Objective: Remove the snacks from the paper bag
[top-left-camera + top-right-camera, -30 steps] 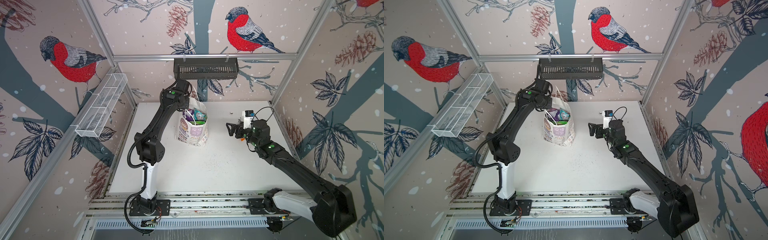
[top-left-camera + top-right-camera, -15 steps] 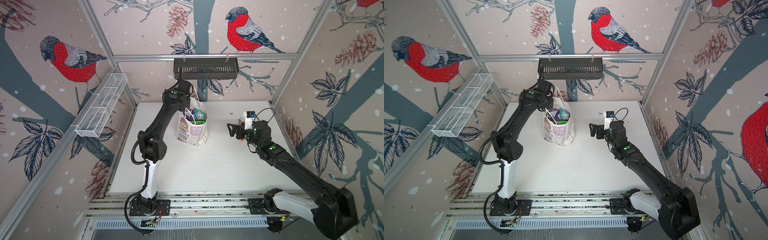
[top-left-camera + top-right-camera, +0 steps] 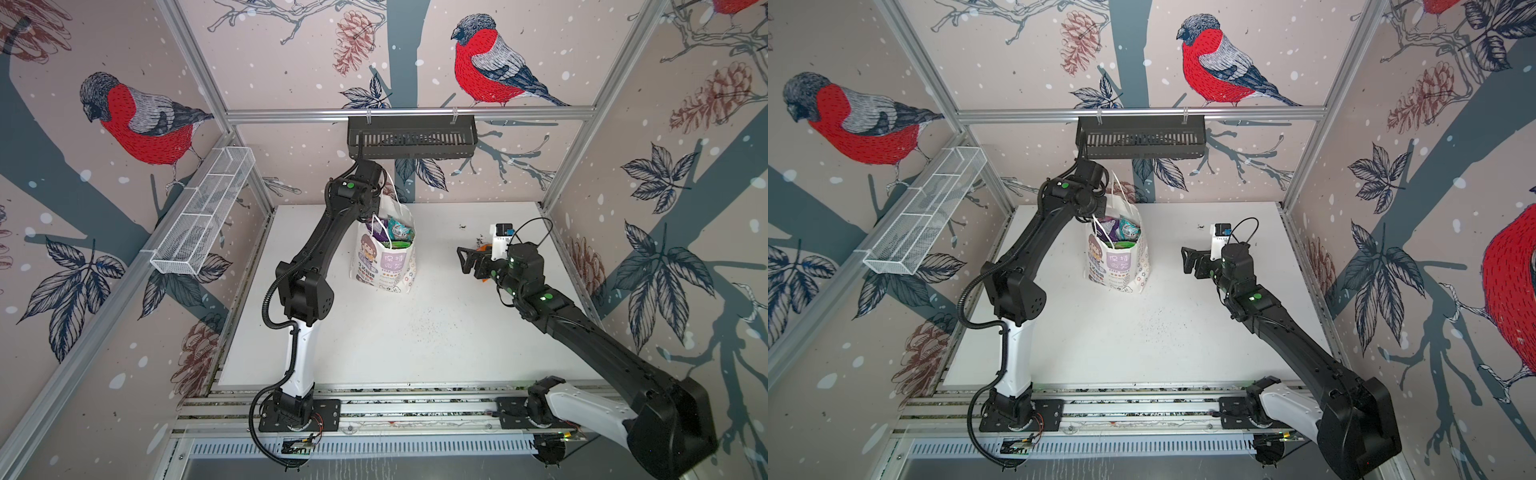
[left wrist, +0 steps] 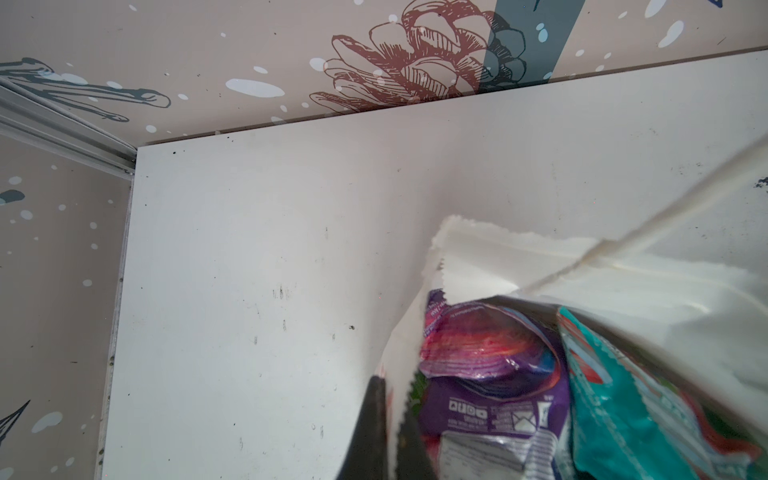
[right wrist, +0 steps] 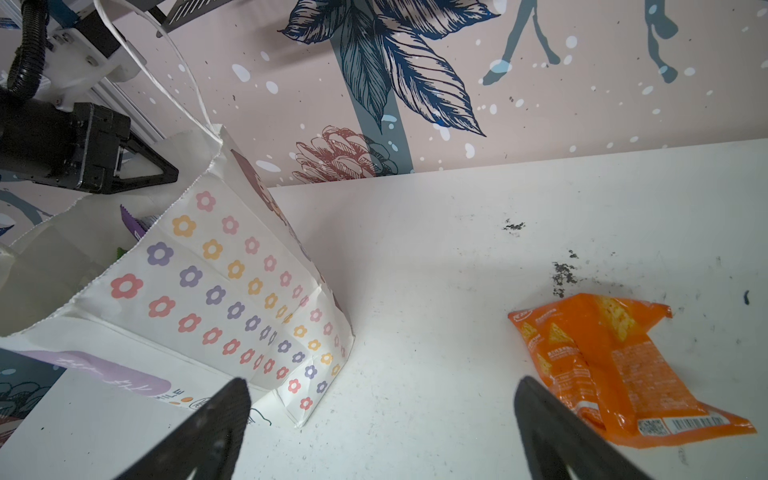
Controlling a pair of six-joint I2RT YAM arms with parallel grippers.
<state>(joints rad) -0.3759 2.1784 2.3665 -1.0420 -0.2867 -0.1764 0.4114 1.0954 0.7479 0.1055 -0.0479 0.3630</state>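
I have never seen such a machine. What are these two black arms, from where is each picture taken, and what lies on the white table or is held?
This is a robot with a left arm and a right arm, each ending in a two-finger gripper. Two pictures look down from above on the whole scene. The other two come from a small camera on each wrist. On the white table stands a paper bag. Inside it you can see a purple packet and a teal packet. An orange packet lies outside the bag, on the table. The left gripper is closed on the bag's rim. The right gripper is wide open and holds nothing.
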